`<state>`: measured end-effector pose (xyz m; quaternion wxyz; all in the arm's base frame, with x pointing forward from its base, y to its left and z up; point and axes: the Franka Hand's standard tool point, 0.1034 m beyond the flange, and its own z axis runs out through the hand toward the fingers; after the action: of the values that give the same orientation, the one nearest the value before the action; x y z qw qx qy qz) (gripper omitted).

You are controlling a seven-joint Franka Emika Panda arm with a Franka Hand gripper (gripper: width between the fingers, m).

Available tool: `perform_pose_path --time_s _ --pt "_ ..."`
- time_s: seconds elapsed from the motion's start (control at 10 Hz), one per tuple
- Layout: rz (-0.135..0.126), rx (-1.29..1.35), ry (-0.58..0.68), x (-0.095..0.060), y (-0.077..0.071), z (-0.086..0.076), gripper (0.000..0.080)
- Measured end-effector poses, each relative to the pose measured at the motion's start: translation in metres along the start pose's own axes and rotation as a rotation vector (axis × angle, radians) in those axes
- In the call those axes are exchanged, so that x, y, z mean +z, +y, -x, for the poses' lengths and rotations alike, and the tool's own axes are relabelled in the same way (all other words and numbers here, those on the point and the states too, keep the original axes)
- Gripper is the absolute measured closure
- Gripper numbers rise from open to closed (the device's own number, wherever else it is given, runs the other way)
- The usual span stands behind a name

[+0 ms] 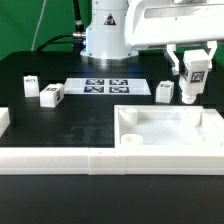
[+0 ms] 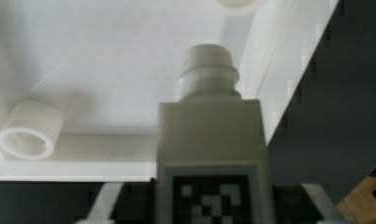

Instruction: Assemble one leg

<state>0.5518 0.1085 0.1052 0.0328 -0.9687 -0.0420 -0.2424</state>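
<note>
The leg (image 2: 211, 140) fills the middle, 1 black-and-white marker tag (image 2: 210, 200) on its near face, its stepped round tip seen against the white tray-like part (image 2: 96, 60). 2 raised round sockets stand on that tray; black table (image 2: 345, 110) borders it.

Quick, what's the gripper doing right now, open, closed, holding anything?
Gripper: closed, holding the leg upright, clear of the table.

Marker board (image 1: 104, 87) flat on black table (image 1: 70, 125), big white tray-like part (image 1: 180, 128) toward exterior view's right
</note>
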Motion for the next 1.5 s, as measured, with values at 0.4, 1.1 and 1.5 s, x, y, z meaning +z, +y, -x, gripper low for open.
perform_pose_path --time_s 0.4,1.1,1.5 --pt "-0.007 -0.029 0.008 0.01 -0.005 -0.018 0.0512" --pt "0.008 -0.091 0.065 0.048 0.01 -0.054 0.0512" --pt "0.009 -0.098 0.095 0.051 0.004 -0.055 0.0512"
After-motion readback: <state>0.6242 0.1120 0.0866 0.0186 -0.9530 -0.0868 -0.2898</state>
